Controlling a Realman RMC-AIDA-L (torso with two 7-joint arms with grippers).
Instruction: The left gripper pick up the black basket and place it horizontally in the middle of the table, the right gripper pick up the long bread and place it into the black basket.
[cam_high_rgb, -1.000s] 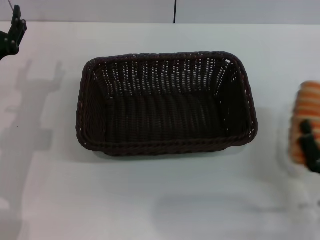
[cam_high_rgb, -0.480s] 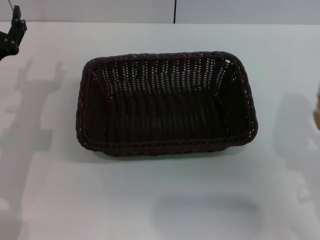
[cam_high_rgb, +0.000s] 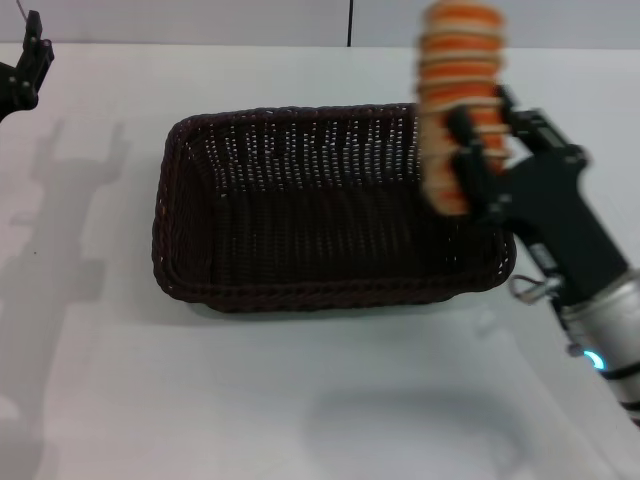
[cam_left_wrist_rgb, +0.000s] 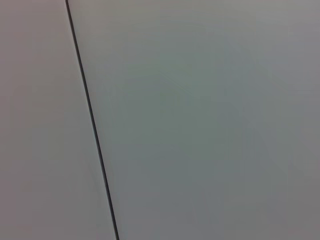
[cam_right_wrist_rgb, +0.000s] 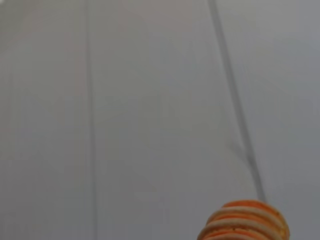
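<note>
The black basket (cam_high_rgb: 320, 215) lies lengthwise across the middle of the white table (cam_high_rgb: 300, 400), empty. My right gripper (cam_high_rgb: 470, 140) is shut on the long bread (cam_high_rgb: 455, 100), a tan roll with orange stripes, held upright and blurred above the basket's right end. The bread's tip also shows in the right wrist view (cam_right_wrist_rgb: 245, 222). My left gripper (cam_high_rgb: 22, 72) is parked at the far left edge, away from the basket.
The right arm (cam_high_rgb: 570, 260) reaches in from the lower right, over the basket's right rim. A dark seam in the wall (cam_high_rgb: 350, 22) runs behind the table. The left wrist view shows only a plain surface with a dark seam (cam_left_wrist_rgb: 92, 125).
My right gripper has swung in from the right edge, carrying the bread up and left over the basket's right end. The basket and the left gripper have not moved.
</note>
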